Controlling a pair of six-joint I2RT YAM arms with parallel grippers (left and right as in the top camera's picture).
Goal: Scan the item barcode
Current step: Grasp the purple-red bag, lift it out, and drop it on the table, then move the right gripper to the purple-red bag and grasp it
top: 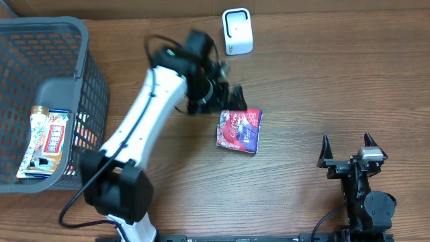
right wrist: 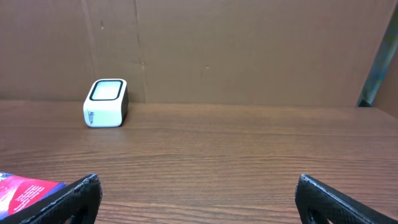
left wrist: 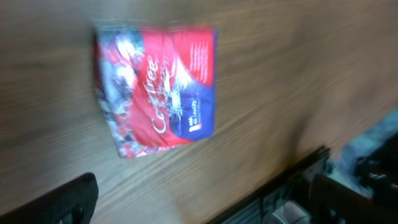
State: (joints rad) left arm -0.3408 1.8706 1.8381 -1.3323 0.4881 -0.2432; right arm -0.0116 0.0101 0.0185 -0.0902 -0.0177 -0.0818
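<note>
You are dealing with a red and blue packet that is lying flat on the table, printed face up, on the robot's side of the scanner and apart from it. The left gripper is moving fast between the scanner and the packet, high above the packet's far edge. Its fingers are standing spread and are holding nothing. The right gripper is sitting well away from the scanner, off to its right, with its fingers also wide apart and empty.

The packet is looking like glossy film: probably light, soft and slippery, and likely to buckle rather than lift stiffly. You are better off pinching it across one short, sealed end, where the film is thin enough to close on. A grip over the slack middle is risking a slide. No barcode is showing on the upper face, so you are probably needing to turn the packet before the scanner.
</note>
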